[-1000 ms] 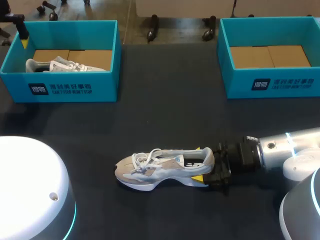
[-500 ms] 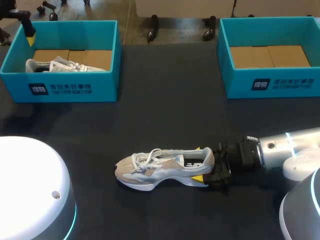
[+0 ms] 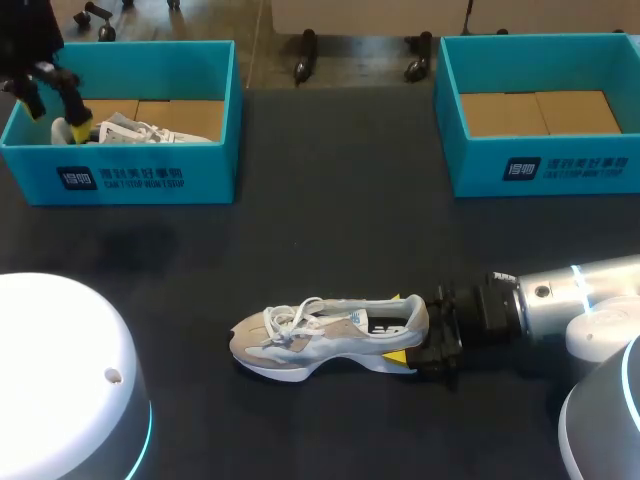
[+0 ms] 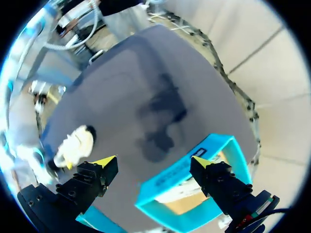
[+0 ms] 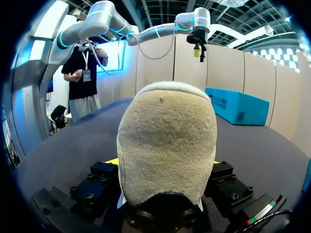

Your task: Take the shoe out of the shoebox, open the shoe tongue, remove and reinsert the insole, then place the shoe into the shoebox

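Observation:
A grey and white shoe (image 3: 325, 335) lies on its sole on the dark table, toe to the left. My right gripper (image 3: 400, 328) is shut on its heel, one yellow tip on each side. In the right wrist view the heel (image 5: 167, 145) fills the space between the fingers of the right gripper (image 5: 165, 162). My left gripper (image 3: 55, 115) hangs open over the left end of the left teal shoebox (image 3: 150, 175), well above the second shoe (image 3: 140, 130) inside it. The left gripper (image 4: 154, 162) holds nothing, with a teal box (image 4: 194, 170) ahead of it.
A second teal shoebox (image 3: 545, 165) stands at the back right, showing only its cardboard bottom. The left box shows in the right wrist view as a teal block (image 5: 238, 107) beyond the heel. The table's dark middle (image 3: 330, 200) lies between the boxes.
My left gripper has come nearer to me, from the left box's back corner to well above the shoe in it. The right arm and the shoe it holds have not moved.

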`<state>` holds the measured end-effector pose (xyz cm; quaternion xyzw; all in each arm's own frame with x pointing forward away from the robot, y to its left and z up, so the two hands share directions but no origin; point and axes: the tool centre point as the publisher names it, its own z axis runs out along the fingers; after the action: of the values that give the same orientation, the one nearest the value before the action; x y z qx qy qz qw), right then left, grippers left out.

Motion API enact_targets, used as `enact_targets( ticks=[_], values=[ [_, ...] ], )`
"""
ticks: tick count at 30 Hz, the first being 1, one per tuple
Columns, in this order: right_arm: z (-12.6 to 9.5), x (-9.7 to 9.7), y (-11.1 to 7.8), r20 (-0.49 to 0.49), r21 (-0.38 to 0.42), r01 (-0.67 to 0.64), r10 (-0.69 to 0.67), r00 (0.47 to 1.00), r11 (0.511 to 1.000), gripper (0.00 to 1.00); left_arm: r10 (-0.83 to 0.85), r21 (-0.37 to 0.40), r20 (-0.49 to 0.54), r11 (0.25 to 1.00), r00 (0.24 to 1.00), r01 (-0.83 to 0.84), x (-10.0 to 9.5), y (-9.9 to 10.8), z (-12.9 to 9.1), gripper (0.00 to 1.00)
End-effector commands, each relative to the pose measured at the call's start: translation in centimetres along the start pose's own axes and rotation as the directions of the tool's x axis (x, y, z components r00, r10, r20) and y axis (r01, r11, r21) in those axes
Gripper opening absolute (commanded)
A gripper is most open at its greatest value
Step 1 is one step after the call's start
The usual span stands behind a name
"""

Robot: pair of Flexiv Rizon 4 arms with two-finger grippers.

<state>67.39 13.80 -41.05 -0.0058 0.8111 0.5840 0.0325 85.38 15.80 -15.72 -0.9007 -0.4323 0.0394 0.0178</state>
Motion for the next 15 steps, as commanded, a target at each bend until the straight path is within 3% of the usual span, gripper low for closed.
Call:
enact_targets(
  ticks=[1, 4, 5, 15],
  values=[
    [0.3, -0.1, -0.3, -0.002, 0.004, -0.001, 0.001, 1.000, 1.000, 0.00, 0.670, -0.026, 0.054, 0.742, 0.740, -0.670, -1.9, -1.8, 0.1, 1.00],
    [0.3, -0.1, -0.3, -0.002, 0.004, -0.001, 0.001, 1.000, 1.000, 0.00, 0.792, -0.028, 0.111, 0.606, 0.600, -0.795, -3.4, -2.2, 0.2, 1.00],
    [0.3, -0.1, -0.3, -0.002, 0.004, -0.001, 0.001, 1.000, 1.000, 0.00, 0.788, -0.027, 0.139, 0.608, 0.599, -0.793, -4.1, -2.0, 0.2, 1.00],
    [0.3, -0.1, -0.3, -0.002, 0.004, -0.001, 0.001, 1.000, 1.000, 0.00, 0.788, -0.027, 0.139, 0.608, 0.599, -0.793, -4.1, -2.0, 0.2, 1.00]
  ],
)
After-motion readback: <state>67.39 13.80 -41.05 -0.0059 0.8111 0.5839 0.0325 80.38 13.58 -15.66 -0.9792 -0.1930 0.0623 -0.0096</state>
